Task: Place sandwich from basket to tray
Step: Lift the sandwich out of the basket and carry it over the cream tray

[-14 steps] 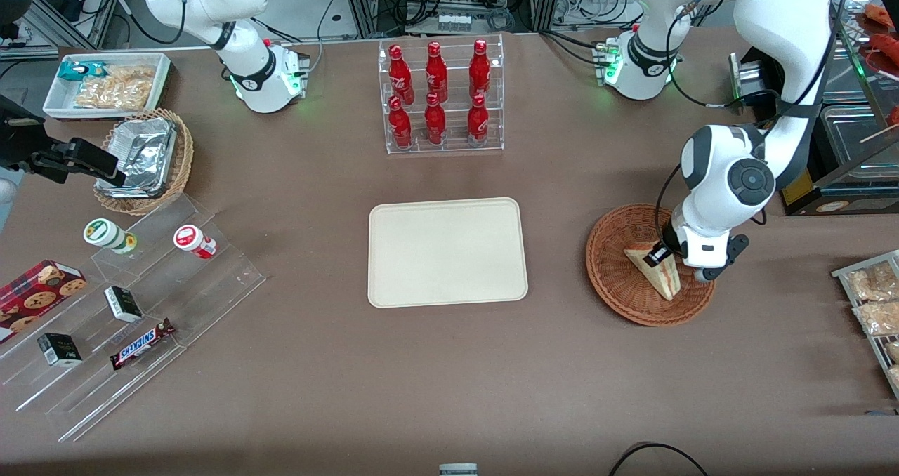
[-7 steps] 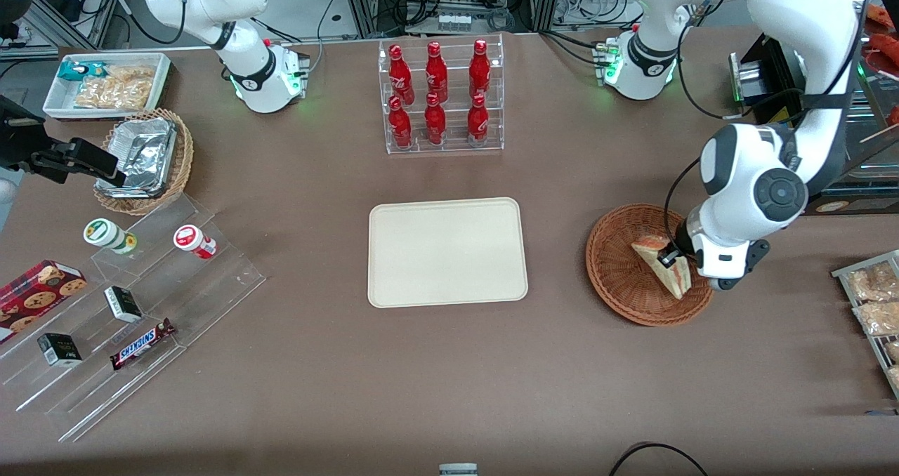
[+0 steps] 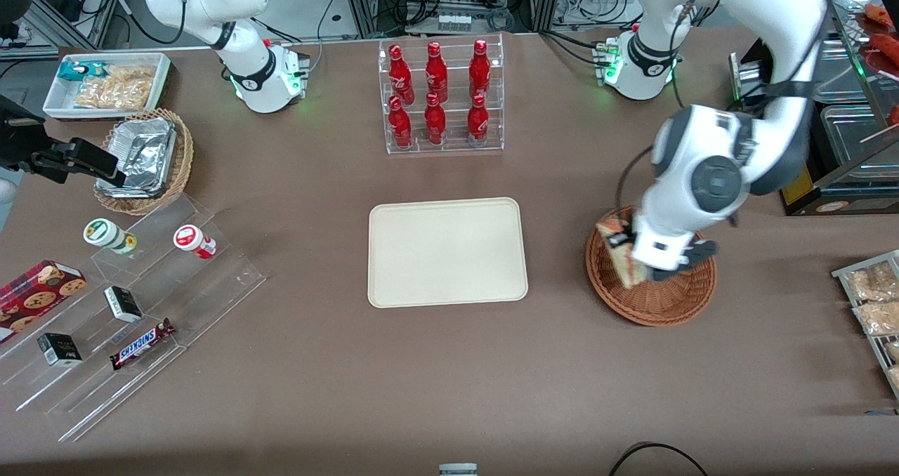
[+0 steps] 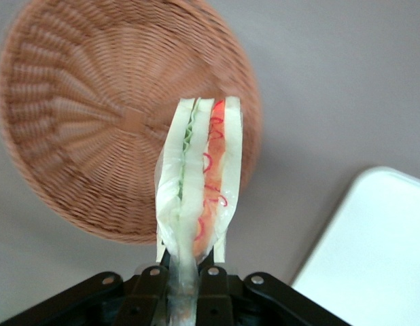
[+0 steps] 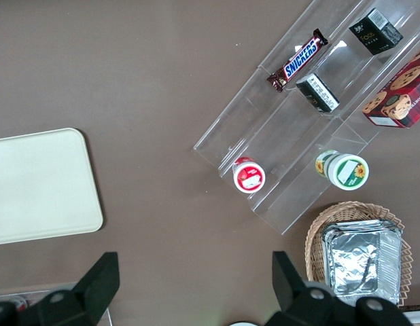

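Observation:
My left gripper [image 3: 634, 250] is shut on the sandwich [image 3: 621, 251], a pale bread wedge with red, orange and green filling, and holds it above the tray-side rim of the reddish-brown wicker basket [image 3: 667, 300]. In the left wrist view the sandwich [image 4: 200, 183] stands on edge between the fingers [image 4: 150, 275], lifted clear of the basket [image 4: 81, 115], which holds nothing else. A corner of the cream-beige tray [image 4: 373, 251] shows there too. The tray [image 3: 447, 251] lies flat at the table's middle, beside the basket and toward the parked arm's end.
A clear rack of red bottles [image 3: 440, 97] stands farther from the front camera than the tray. Stepped clear shelves with snacks [image 3: 126, 307], a tan basket with a foil container [image 3: 144, 156] and a white bin [image 3: 105, 83] lie toward the parked arm's end. Snack packets [image 3: 871, 300] lie past the basket.
The gripper has lifted the sandwich out of the basket and carried it toward the tray, to above the basket's tray-side rim. The arm's wrist has swung over the basket.

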